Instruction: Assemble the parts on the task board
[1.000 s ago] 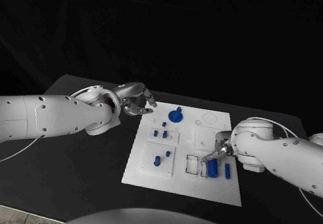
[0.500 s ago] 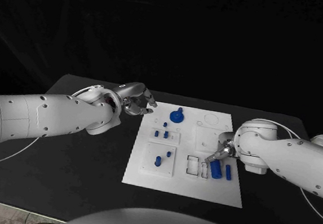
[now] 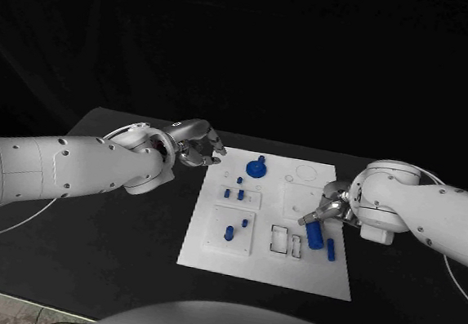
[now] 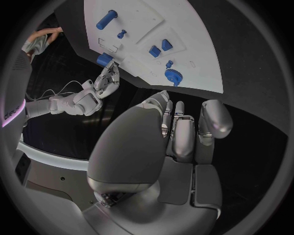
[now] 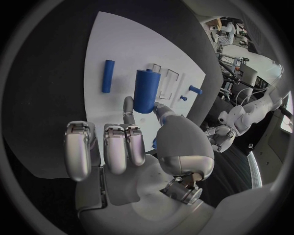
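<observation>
On smooth white task board [image 3: 266,267], blue cylinder [image 3: 315,235]

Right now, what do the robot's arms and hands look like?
Both arms are glossy white, with rounded shells and small dark dots on the casing. A thin white cable loops under the left arm. The left hand and right hand are silver metal, with smooth rounded palm covers and blocky segmented fingers.
</observation>
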Controlling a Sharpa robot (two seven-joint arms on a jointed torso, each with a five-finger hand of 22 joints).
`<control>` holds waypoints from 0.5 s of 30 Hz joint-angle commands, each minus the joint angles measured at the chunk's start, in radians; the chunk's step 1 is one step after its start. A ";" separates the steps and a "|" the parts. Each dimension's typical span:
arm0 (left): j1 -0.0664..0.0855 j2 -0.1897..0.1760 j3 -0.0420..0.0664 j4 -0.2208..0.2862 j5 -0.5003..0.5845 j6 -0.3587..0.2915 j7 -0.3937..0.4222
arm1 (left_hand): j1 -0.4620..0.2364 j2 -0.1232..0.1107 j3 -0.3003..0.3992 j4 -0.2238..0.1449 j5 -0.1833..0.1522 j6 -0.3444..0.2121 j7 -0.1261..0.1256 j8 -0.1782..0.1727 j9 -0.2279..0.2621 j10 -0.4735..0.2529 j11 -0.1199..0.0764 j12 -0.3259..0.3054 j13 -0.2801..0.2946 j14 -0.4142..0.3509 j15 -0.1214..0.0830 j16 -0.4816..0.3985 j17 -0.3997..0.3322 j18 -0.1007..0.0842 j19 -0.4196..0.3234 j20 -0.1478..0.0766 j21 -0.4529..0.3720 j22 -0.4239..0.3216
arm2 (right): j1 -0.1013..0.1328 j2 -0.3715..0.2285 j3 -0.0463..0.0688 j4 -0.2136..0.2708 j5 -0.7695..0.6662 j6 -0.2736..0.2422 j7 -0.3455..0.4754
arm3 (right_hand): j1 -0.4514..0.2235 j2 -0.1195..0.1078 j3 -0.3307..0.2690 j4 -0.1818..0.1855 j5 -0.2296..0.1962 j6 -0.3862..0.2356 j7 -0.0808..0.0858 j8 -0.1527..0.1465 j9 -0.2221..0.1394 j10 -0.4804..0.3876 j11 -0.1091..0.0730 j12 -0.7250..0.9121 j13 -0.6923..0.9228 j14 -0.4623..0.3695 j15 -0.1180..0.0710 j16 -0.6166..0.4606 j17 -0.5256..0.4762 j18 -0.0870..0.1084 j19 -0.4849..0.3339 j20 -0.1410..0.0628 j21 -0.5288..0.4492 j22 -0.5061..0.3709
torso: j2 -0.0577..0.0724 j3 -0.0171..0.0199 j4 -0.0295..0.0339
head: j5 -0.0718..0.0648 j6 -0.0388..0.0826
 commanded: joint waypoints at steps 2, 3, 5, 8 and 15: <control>0.000 0.003 0.001 0.000 0.001 0.017 -0.003 | -0.008 0.001 0.007 0.002 0.006 0.004 0.005 0.004 0.001 0.001 0.005 0.005 -0.002 -0.003 0.004 -0.005 -0.001 0.016 -0.002 0.006 -0.007 0.135 | 0.004 0.013 0.000 0.000 0.150 0.016 -0.032 | -0.004 0.011 0.029 -0.018 0.001 -0.015 -0.007 0.000 0.007 0.104 -0.008 0.004 0.263 0.104 -0.005 0.003 0.263 0.018 0.035 -0.008 -0.008 0.220 | 0.000 0.0003 0.0016 | 0.000 0.000; 0.000 0.003 0.001 0.000 0.001 0.018 -0.004 | -0.008 0.001 0.007 0.002 0.006 0.004 0.005 0.004 0.001 0.001 0.005 0.005 -0.002 -0.003 0.004 -0.005 -0.001 0.016 -0.002 0.006 -0.007 0.135 | 0.005 0.016 0.000 0.000 0.158 0.017 -0.034 | -0.005 0.011 0.030 -0.018 0.000 -0.017 -0.006 -0.001 0.008 0.104 -0.008 0.004 0.263 0.104 -0.005 0.003 0.263 0.018 0.034 -0.008 -0.009 0.220 | 0.000 0.0006 0.0015 | 0.001 0.000; 0.000 0.003 0.001 -0.001 0.001 0.020 -0.005 | -0.008 0.001 0.007 0.002 0.006 0.004 0.005 0.004 0.001 0.001 0.005 0.005 -0.002 -0.003 0.004 -0.005 -0.001 0.016 -0.002 0.006 -0.007 0.135 | 0.005 0.020 0.000 0.001 0.169 0.016 -0.036 | -0.008 0.011 0.031 -0.017 -0.005 -0.021 -0.005 -0.004 0.011 0.104 -0.007 0.004 0.263 0.104 -0.004 0.003 0.263 0.018 0.033 -0.008 -0.010 0.220 | 0.000 0.0000 0.0017 | 0.002 0.000; 0.000 0.004 0.001 -0.002 0.001 0.024 -0.008 | -0.009 0.001 0.007 0.002 0.006 0.004 0.006 0.004 0.001 0.000 0.006 0.005 -0.002 -0.004 0.005 -0.006 -0.002 0.016 -0.002 0.006 -0.007 0.135 | 0.006 0.028 -0.001 0.001 0.183 0.013 -0.039 | -0.012 0.013 0.034 -0.015 -0.011 -0.026 -0.003 -0.009 0.013 0.104 -0.005 0.004 0.263 0.104 -0.002 0.003 0.263 0.019 0.031 -0.007 -0.014 0.218 | 0.000 -0.0011 0.0019 | 0.000 0.000; 0.000 0.006 0.001 -0.003 0.001 0.030 -0.011 | -0.009 0.001 0.007 0.002 0.006 0.004 0.006 0.004 0.001 0.000 0.006 0.005 -0.002 -0.004 0.005 -0.006 -0.003 0.016 -0.002 0.006 -0.007 0.135 | 0.004 0.053 -0.001 -0.004 0.207 0.012 -0.046 | -0.023 0.016 0.040 -0.011 -0.023 -0.036 0.003 -0.024 0.014 0.104 0.000 0.004 0.263 0.104 0.002 0.003 0.263 0.022 0.024 -0.004 -0.024 0.215 | 0.001 -0.0006 0.0032 | -0.001 0.000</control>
